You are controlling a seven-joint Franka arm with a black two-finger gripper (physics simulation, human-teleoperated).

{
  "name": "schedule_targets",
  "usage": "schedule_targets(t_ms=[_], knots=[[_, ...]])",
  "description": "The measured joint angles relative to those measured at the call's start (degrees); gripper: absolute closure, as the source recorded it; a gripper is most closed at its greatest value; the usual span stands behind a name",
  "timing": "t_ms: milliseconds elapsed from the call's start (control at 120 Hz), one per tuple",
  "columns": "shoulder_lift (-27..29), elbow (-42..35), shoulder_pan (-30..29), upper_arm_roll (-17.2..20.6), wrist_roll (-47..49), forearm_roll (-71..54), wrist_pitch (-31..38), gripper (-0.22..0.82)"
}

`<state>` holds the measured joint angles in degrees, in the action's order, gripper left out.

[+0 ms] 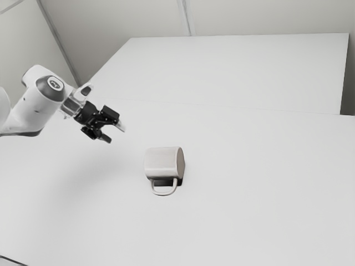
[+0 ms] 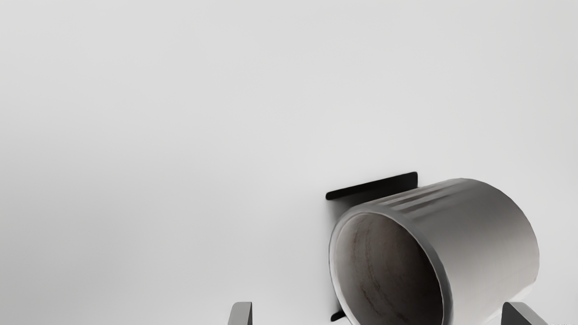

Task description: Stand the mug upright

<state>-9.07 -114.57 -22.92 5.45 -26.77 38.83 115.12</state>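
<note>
White tabletop point(image 1: 255, 205) bears the mug point(image 1: 161, 161) sideways, with pale walls point(image 1: 116, 19) beyond.

In the wrist view, the bottom edge cuts off part of the mug point(image 2: 487, 239) and all but the tips of the fingers point(image 2: 241, 314) of the gripper point(image 1: 116, 134). The mug hides part of a black shape point(image 2: 375, 188) whose nature I cannot tell. The exterior view's left edge crops the arm point(image 1: 41, 102) and a dark line point(image 1: 12, 260), too slight to identify.
</note>
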Motion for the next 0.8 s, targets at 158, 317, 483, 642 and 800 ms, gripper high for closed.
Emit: schedule_targets(t_ms=[158, 317, 483, 642, 800], knots=[[-0.09, -3.15, 0.06, 0.21, -5.70, 5.74, 0.14, 0.00], [-0.43, -5.58, 0.79, 0.43, -10.07, 10.52, -2.47, 0.00], [-0.84, -6.53, 1.05, 0.94, -13.55, 12.90, -5.04, 0.00], [-2.48, -6.49, 1.49, 1.36, -16.10, 16.00, -7.18, 0.00], [-5.29, -6.03, 2.07, 1.77, -18.78, 21.00, -8.23, 0.00]])
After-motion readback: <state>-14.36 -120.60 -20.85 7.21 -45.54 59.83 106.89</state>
